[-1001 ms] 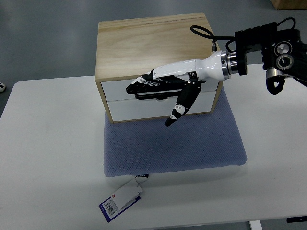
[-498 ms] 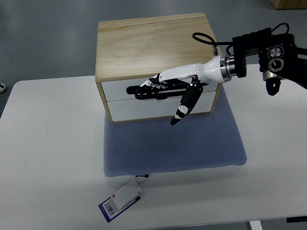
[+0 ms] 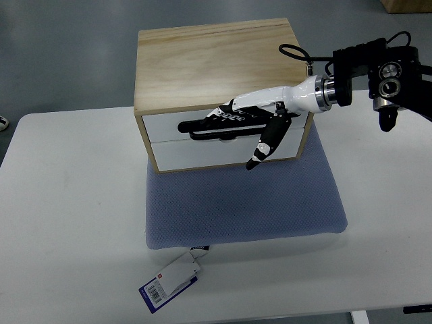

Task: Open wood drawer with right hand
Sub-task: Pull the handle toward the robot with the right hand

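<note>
A: In the top view, where was the wood drawer box (image 3: 219, 64)?

B: It stood on a blue mat (image 3: 246, 202), at the far edge of the mat, and the mat lay on the white desk (image 3: 67, 223). The upper drawer (image 3: 169, 128) and the lower one under it both looked closed, flush with the wooden frame.

A: And the right hand (image 3: 250, 116)?

B: It came in from the right side of the box and lay across the white front. Its fingers (image 3: 219, 118) were stretched almost straight along the dark bar handle of the upper drawer, holding nothing that I could see. The thumb (image 3: 264, 145) pointed down over the lower drawer. I could not tell if the fingertips were really hooked behind the handle.

A: Which step was this, in your opinion?

B: I judged it as the step of getting a hold on the handle; the pull was not begun. The next move probably needed the fingers to curl behind the handle, then a straight pull away from the box toward the near edge of the mat.

A: The left hand?

B: Only a small bit of it was visible, at the left edge of the picture. A tag (image 3: 170, 280) lay on the desk near the front of the mat.
</note>
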